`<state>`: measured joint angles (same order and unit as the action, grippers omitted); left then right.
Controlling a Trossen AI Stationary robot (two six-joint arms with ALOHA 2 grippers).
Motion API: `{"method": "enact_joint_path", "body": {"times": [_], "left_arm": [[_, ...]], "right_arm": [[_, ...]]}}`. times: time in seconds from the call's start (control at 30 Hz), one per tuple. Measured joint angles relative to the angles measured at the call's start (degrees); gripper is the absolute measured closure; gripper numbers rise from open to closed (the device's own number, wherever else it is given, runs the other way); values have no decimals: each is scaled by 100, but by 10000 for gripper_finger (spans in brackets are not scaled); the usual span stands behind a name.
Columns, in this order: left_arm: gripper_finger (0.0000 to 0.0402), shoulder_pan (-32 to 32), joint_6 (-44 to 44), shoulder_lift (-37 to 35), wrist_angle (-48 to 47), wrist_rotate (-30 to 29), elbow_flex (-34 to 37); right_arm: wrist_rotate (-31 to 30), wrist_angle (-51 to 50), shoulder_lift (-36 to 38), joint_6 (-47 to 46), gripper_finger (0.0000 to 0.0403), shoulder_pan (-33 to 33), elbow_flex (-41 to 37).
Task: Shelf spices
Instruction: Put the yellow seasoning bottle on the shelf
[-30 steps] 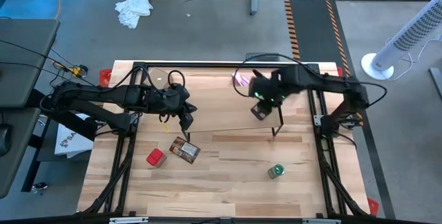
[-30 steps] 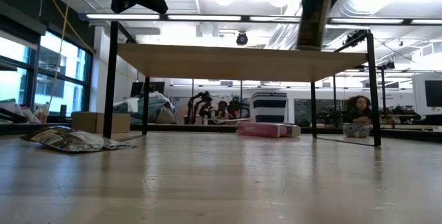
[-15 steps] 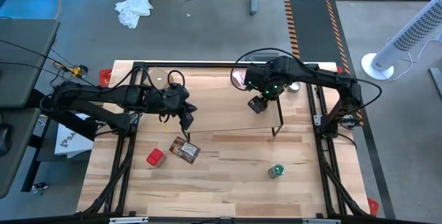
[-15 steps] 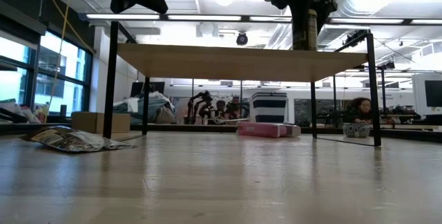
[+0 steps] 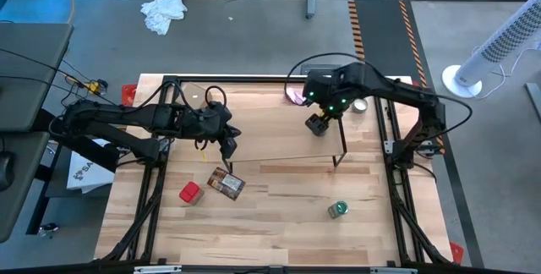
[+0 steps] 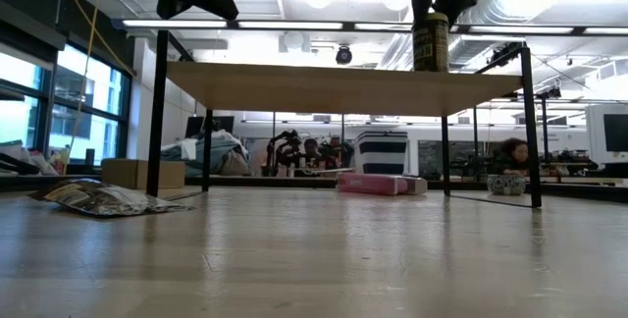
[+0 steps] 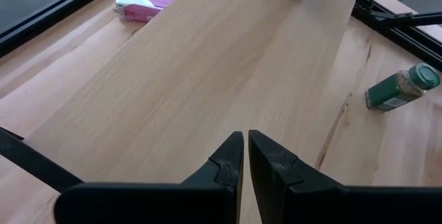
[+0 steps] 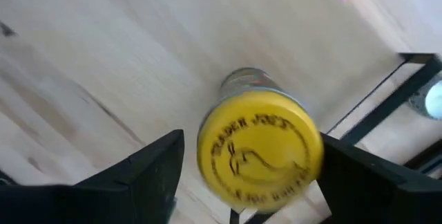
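Right gripper [image 8: 245, 175] is over the right end of the shelf [image 5: 279, 126], upper right of centre in the high view. Fingers [image 8: 141, 172] spread wide either side of the yellow jar [image 8: 259, 148], a gap visible on the left side only in the right wrist view, so I read it as open and not gripping. The jar stands upright on the shelf top; in the low view it sits on the plank near the right end, with the gripper just above its lid.

Left gripper [image 7: 246, 156] is over the left end of the shelf, left of centre in the high view. Fingers pressed together, nothing between them: closed, empty.

Remaining spices are on the table [image 5: 279, 223], below the shelf in the high view:
- red boxy container [image 5: 189, 193], lower left
- flat orange-brown packet [image 5: 226, 183], just right of the red one
- green-lidded jar [image 5: 338, 210], lower right, lying on its side per the left wrist view

Pink-purple packet [image 7: 146, 3] lies on the table beyond the shelf's far edge, top of the high view. Small silver tin [image 5: 361, 105] sits near the table's right rail.
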<state>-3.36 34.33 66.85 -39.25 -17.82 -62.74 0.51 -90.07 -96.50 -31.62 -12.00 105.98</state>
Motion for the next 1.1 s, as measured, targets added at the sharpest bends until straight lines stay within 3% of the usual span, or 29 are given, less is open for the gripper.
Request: {"method": "enact_joint_path", "body": {"times": [0.23,0.4,0.5,0.63,0.67,0.83,1.1], "left_arm": [[380,-6,0,0,-30,4,0],[380,-4,-1,0,-39,3,0],[380,-4,0,0,-39,-2,0],[380,-4,0,0,-34,-93,0],[380,-4,1,0,-35,-94,0],[380,-4,1,0,-36,-116,0],[380,0,13,0,-24,-208,0]], "right_arm": [[-16,8,370,-162,104,-43,440],[-380,5,665,-349,119,13,592],[-704,2,714,-444,184,247,517],[-1096,98,660,-402,356,628,225],[-1080,102,660,-324,378,678,117],[-1071,101,711,-437,400,702,-285],[-1335,203,736,-454,402,702,-110]]}}
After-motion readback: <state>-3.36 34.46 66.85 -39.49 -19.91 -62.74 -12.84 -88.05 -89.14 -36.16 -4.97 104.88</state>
